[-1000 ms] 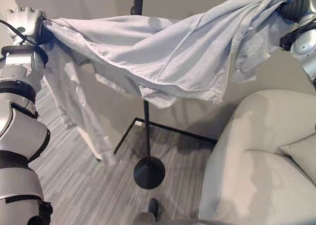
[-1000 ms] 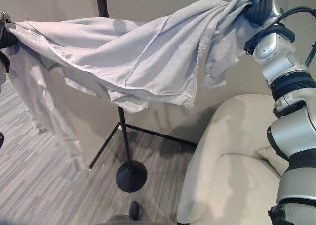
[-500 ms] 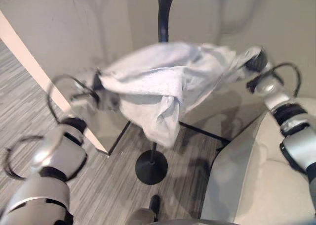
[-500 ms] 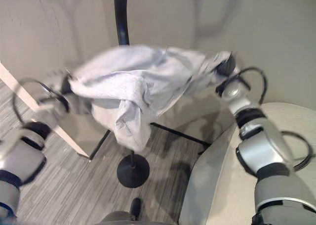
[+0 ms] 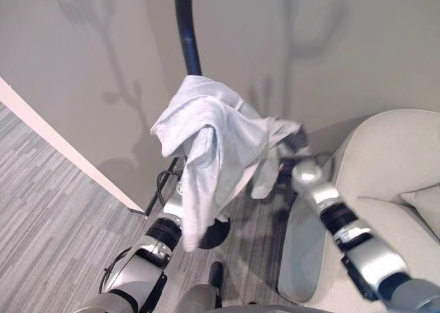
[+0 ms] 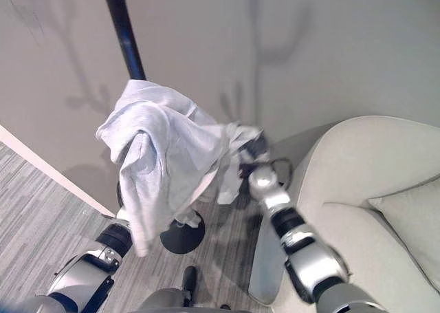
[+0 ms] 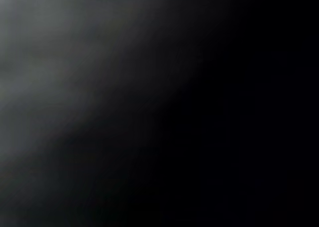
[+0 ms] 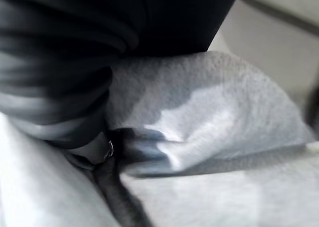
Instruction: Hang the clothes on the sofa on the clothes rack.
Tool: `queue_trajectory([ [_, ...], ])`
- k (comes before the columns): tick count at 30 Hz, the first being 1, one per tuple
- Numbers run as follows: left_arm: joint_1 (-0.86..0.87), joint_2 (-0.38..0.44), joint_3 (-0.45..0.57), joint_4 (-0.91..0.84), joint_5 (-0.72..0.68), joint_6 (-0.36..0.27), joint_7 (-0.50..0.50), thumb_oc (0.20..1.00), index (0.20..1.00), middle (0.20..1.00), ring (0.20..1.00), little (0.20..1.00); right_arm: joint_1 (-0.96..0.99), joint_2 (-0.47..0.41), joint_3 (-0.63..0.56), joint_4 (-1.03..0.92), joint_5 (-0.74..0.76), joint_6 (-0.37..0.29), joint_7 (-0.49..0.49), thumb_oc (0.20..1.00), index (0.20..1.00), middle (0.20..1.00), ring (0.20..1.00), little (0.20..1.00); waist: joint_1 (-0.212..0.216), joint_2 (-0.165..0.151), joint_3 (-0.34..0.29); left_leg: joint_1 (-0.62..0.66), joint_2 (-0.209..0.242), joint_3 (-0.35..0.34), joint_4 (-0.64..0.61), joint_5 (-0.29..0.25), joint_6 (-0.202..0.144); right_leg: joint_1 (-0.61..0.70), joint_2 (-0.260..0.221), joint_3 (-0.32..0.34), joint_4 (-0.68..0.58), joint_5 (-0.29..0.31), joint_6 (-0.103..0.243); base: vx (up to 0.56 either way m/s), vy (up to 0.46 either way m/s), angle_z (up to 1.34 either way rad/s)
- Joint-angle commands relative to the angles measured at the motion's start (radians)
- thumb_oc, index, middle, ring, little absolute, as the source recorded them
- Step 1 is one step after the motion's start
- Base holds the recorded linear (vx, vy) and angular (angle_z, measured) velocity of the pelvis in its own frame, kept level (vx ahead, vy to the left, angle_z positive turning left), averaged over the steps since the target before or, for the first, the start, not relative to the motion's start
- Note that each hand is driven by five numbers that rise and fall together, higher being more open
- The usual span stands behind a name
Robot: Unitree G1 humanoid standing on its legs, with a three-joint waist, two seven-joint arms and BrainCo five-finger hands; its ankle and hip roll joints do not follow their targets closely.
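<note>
Clothes here means one grey garment (image 5: 213,137), and in the left eye view we see it bunched into a heap against the black pole of the clothes rack (image 5: 184,27) — a second ago it was stretched wide between two raised arms. We judge that the drape onto the rack is nearly made, though we cannot see what hook or arm bears it. Our left arm runs up from seven o'clock and its hand is buried under the hanging cloth, so we cannot tell its fingers. The right hand (image 5: 297,142) sits at three o'clock of the heap, touching the cloth's edge.

Right eye view: the same heap, with the sofa (image 6: 385,182) at four o'clock — no clothing shows on the part of it in view.

Left wrist view: dark, nothing to read.

Right wrist view: grey cloth lies bunched against the dark ribbed cover; whether the fingers clasp it, we cannot tell.
</note>
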Motion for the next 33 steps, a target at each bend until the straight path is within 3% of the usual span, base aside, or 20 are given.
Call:
queue_trajectory([
  [1,-0.035,-0.092,-0.102,0.026,-0.256,-0.074,-0.142,1.000,1.000,1.000,1.000,1.000,-0.008,0.051,0.006,0.013,0.321,-0.105,0.115,0.206,0.206,0.206,0.206,0.206,-0.001,0.013,-0.076,-0.027,0.025,-0.032,-0.015,-0.004,-0.042,0.019,0.021,0.001,0.044,0.059,-0.004,0.00,0.000,0.00],
  [2,-0.023,-0.109,-0.127,0.033,-0.302,-0.057,-0.167,1.000,1.000,1.000,1.000,1.000,0.002,0.082,0.015,0.032,0.411,-0.106,0.131,1.000,1.000,1.000,1.000,1.000,0.001,0.014,-0.079,-0.025,0.025,-0.032,-0.015,-0.003,-0.043,0.022,0.022,0.000,0.043,0.059,-0.004,0.01,-0.012,0.05],
  [5,0.020,-0.137,-0.173,0.059,-0.354,-0.009,-0.196,1.000,1.000,1.000,1.000,1.000,0.037,0.140,0.037,0.046,0.540,-0.082,0.155,1.000,1.000,1.000,1.000,1.000,0.003,0.018,-0.085,-0.019,0.025,-0.031,-0.018,-0.002,-0.046,0.030,0.020,-0.005,0.040,0.061,-0.003,0.01,-0.016,0.08],
  [9,0.067,-0.126,-0.196,0.070,-0.333,0.025,-0.210,1.000,1.000,1.000,1.000,1.000,0.072,0.143,0.050,0.031,0.549,-0.061,0.160,1.000,1.000,1.000,1.000,1.000,0.006,0.022,-0.090,-0.013,0.024,-0.033,-0.025,-0.001,-0.046,0.031,0.018,-0.008,0.039,0.063,-0.002,0.00,-0.002,0.01],
  [10,0.115,-0.067,-0.209,0.060,-0.204,0.049,-0.210,1.000,1.000,1.000,1.000,1.000,0.117,0.091,0.071,-0.044,0.482,-0.046,0.164,1.000,1.000,1.000,1.000,1.000,0.004,0.026,-0.095,-0.006,0.025,-0.032,-0.032,0.000,-0.046,0.030,0.017,-0.010,0.042,0.067,0.001,0.00,0.000,0.00],
  [14,0.176,0.003,-0.166,0.039,-0.131,0.050,-0.239,1.000,1.000,1.000,1.000,1.000,0.176,0.023,0.065,-0.129,0.424,-0.045,0.183,1.000,1.000,1.000,1.000,1.000,0.000,0.027,-0.098,-0.003,0.025,-0.029,-0.036,-0.001,-0.048,0.030,0.014,-0.011,0.039,0.070,0.004,0.01,-0.004,-0.01],
  [16,0.300,0.118,-0.041,0.070,0.013,0.012,-0.306,1.000,1.000,1.000,1.000,1.000,0.320,-0.121,0.002,-0.269,0.345,-0.064,0.263,1.000,1.000,1.000,1.000,1.000,-0.004,0.020,-0.111,0.009,0.030,-0.022,-0.045,-0.005,-0.050,0.034,0.006,-0.013,0.031,0.071,0.012,0.06,-0.019,-0.04],
  [18,0.300,0.118,-0.041,0.070,0.013,0.012,-0.306,1.000,1.000,1.000,1.000,1.000,0.321,-0.121,0.002,-0.269,0.345,-0.064,0.263,1.000,1.000,1.000,1.000,1.000,-0.004,0.020,-0.112,0.009,0.030,-0.022,-0.045,-0.005,-0.050,0.035,0.006,-0.013,0.031,0.070,0.012,0.03,-0.009,-0.10],
  [20,0.356,0.154,0.075,0.166,0.064,-0.025,-0.327,1.000,1.000,1.000,1.000,1.000,0.450,-0.187,-0.090,-0.332,0.335,-0.090,0.331,1.000,1.000,1.000,1.000,1.000,-0.011,0.016,-0.124,0.018,0.031,-0.016,-0.051,-0.008,-0.051,0.040,0.000,-0.013,0.020,0.073,0.018,0.05,-0.027,-0.13],
  [21,0.356,0.154,0.075,0.166,0.064,-0.025,-0.328,1.000,1.000,1.000,1.000,1.000,0.450,-0.187,-0.090,-0.333,0.335,-0.090,0.331,1.000,1.000,1.000,1.000,1.000,-0.011,0.016,-0.124,0.018,0.031,-0.016,-0.051,-0.008,-0.051,0.041,-0.001,-0.013,0.020,0.073,0.018,0.03,-0.023,-0.04],
  [24,0.392,0.111,0.221,0.345,-0.053,-0.036,-0.367,1.000,1.000,1.000,1.000,1.000,0.567,-0.123,-0.231,-0.278,0.455,-0.124,0.408,1.000,1.000,1.000,1.000,1.000,-0.023,0.019,-0.134,0.026,0.032,-0.011,-0.059,-0.007,-0.053,0.045,-0.005,-0.012,0.010,0.071,0.020,0.00,-0.005,-0.02],
  [27,0.417,0.107,0.260,0.496,0.012,-0.039,-0.378,1.000,1.000,1.000,1.000,1.000,0.610,-0.056,-0.329,-0.151,0.544,-0.144,0.411,1.000,1.000,1.000,1.000,1.000,-0.034,0.024,-0.145,0.031,0.032,-0.010,-0.067,-0.006,-0.055,0.046,-0.006,-0.010,0.006,0.069,0.020,0.01,-0.003,-0.01],
  [33,0.444,0.077,0.377,0.788,0.025,0.002,-0.390,1.000,1.000,1.000,1.000,1.000,0.608,0.035,-0.441,0.324,0.682,-0.072,0.432,1.000,1.000,1.000,1.000,1.000,-0.036,0.020,-0.155,0.045,0.027,-0.011,-0.077,-0.007,-0.061,0.061,-0.009,-0.016,-0.007,0.062,0.016,0.00,-0.002,0.00],
])
